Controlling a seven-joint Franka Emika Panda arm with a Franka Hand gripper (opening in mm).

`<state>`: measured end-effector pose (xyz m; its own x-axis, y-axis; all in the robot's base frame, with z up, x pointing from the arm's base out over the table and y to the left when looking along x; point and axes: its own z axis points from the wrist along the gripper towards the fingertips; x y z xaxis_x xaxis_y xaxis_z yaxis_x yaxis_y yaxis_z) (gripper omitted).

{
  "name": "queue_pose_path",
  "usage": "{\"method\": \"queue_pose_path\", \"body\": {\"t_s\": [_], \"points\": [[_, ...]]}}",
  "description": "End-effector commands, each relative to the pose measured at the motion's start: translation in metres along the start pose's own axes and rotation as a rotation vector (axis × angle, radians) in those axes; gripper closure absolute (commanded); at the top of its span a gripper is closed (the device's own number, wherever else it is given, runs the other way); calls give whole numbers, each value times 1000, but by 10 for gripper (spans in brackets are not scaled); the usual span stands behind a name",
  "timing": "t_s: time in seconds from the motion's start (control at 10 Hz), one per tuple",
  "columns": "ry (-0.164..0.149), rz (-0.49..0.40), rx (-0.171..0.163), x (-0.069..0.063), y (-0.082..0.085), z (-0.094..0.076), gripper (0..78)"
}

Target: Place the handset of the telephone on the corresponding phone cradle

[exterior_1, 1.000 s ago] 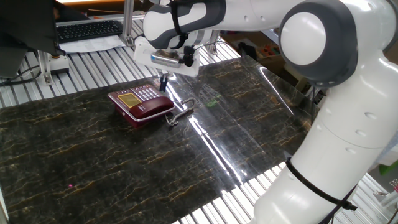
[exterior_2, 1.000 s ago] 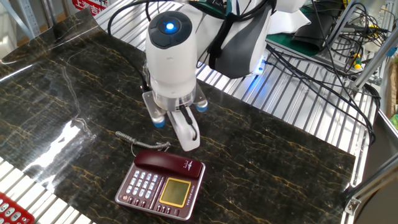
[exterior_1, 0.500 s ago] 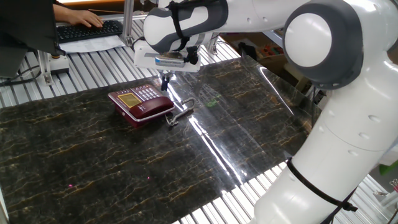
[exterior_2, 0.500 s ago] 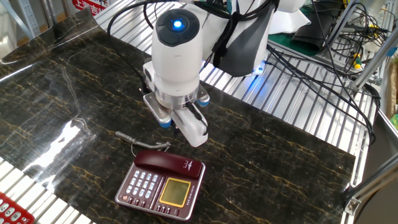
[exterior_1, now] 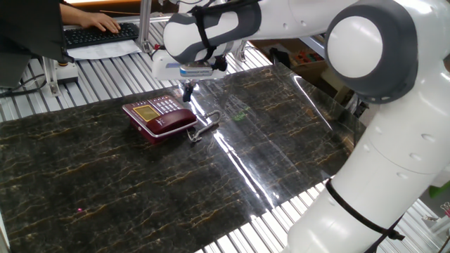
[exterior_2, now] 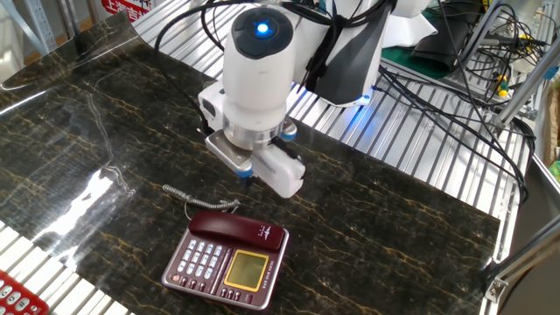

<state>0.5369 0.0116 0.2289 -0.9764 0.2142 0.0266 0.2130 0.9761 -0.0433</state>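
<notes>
Since the frames of a second earlier, the arm had only turned its wrist; the gripper still hung above the table, empty. Its fingertips were small and dark in one fixed view and hidden under the wrist housing in the other, and the fingers were together.

The handset lay seated along the phone cradle, on the edge of the telephone nearest the arm, lengthwise and level. It had not shifted between frames. The coiled cord trailed from the handset's end onto the marbled table surface. The display panel and keypad faced upward, uncovered. A hand rested on a keyboard beyond the table.
</notes>
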Motion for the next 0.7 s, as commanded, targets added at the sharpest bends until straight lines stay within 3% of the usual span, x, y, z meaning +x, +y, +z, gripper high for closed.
{"method": "queue_pose_path", "body": {"t_s": [0.1,0.4,0.6,0.7], "points": [[-100,-398,13,5,-4,-7,764],[-84,-376,-8,5,-4,-7,764],[-62,-311,-73,5,-4,-7,764],[-46,-276,-83,5,-5,-7,764]]}}
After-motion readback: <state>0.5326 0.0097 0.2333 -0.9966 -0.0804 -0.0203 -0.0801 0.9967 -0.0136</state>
